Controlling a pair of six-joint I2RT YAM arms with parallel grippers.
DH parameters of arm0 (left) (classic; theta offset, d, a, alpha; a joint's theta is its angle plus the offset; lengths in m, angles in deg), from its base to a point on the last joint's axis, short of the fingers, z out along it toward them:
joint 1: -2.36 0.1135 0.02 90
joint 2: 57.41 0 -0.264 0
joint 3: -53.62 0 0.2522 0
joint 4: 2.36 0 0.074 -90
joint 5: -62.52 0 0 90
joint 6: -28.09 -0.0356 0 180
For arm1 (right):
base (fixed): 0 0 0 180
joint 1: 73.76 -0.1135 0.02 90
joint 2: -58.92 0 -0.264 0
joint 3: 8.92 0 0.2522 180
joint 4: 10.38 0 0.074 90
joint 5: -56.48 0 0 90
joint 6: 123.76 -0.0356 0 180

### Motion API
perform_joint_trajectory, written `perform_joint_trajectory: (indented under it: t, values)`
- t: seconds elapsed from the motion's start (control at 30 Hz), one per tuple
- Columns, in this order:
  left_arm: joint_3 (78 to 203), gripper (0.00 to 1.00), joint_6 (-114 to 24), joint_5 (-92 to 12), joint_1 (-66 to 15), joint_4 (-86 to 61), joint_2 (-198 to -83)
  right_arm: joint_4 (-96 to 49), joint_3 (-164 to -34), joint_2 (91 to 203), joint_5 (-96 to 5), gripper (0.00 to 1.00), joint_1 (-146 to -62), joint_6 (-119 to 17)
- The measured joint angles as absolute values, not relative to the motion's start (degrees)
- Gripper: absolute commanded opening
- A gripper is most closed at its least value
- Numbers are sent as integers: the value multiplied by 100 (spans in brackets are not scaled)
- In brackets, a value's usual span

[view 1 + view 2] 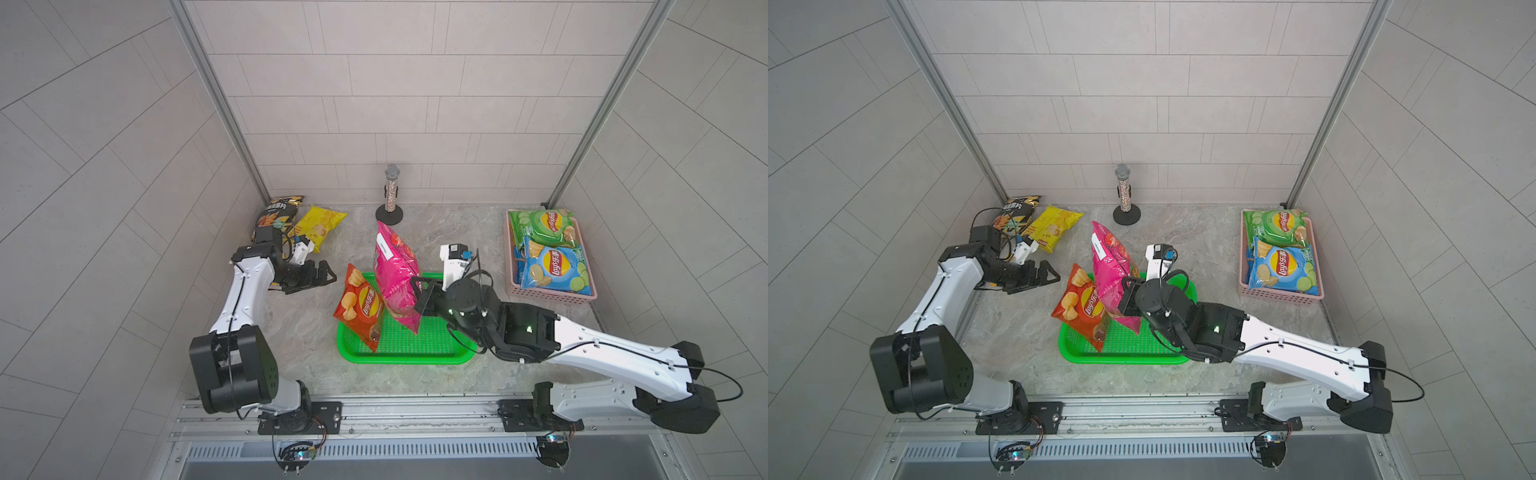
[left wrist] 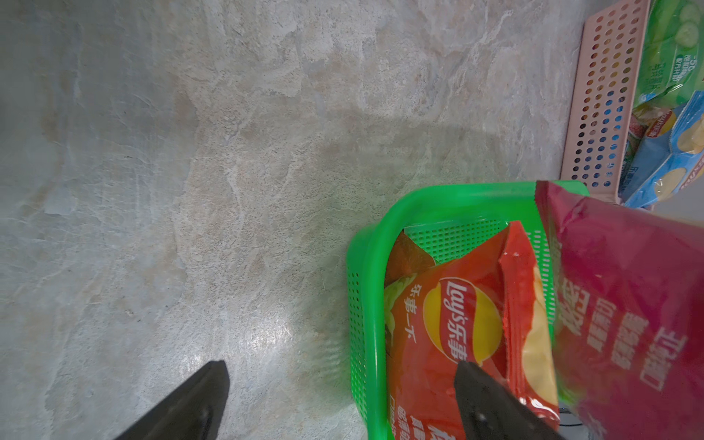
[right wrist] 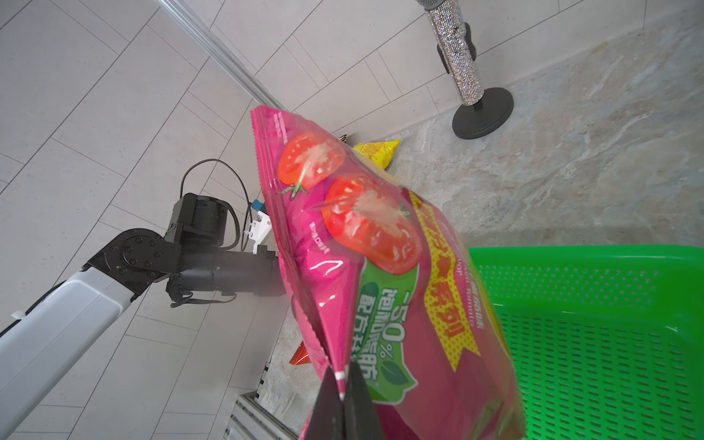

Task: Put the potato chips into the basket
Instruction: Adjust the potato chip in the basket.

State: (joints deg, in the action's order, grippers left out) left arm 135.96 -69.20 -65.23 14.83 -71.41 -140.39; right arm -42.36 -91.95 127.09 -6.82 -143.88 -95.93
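In both top views the right gripper (image 1: 417, 291) is clenched on the magenta bag (image 1: 392, 266), lifted above the green tray (image 1: 399, 360); a red-orange bag (image 1: 360, 309) stands tilted at the tray's rim. The pink basket (image 1: 552, 295), well apart, holds a green bag (image 1: 540, 226) and a blue bag (image 1: 552, 268). The left wrist view shows the left gripper (image 2: 341, 365) released, jaws wide above the table (image 2: 190, 190). The right wrist view shows fingers (image 3: 327, 404) pinching the magenta bag's (image 3: 381, 266) seam.
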Motion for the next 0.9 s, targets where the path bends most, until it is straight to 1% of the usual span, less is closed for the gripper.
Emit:
perform_joint_trajectory:
  t: [0.13,0.33,0.6,0.9]
  values:
    - [13550,100,-6922,-6440,1483,-7077,-13871,-4081,-9152,12759,267,0,-14909,-10048]
    - [13449,100,-6917,-6407,1483,-6992,-13641,-4088,-9027,12776,1014,0,-15103,-10950]
    - [13183,100,-6767,-6456,1483,-6791,-13538,-4051,-8415,12903,1261,0,-15175,-12069]
    - [13041,100,-6616,-6536,1483,-6559,-13475,-3218,-8094,13648,1281,0,-15186,-12734]
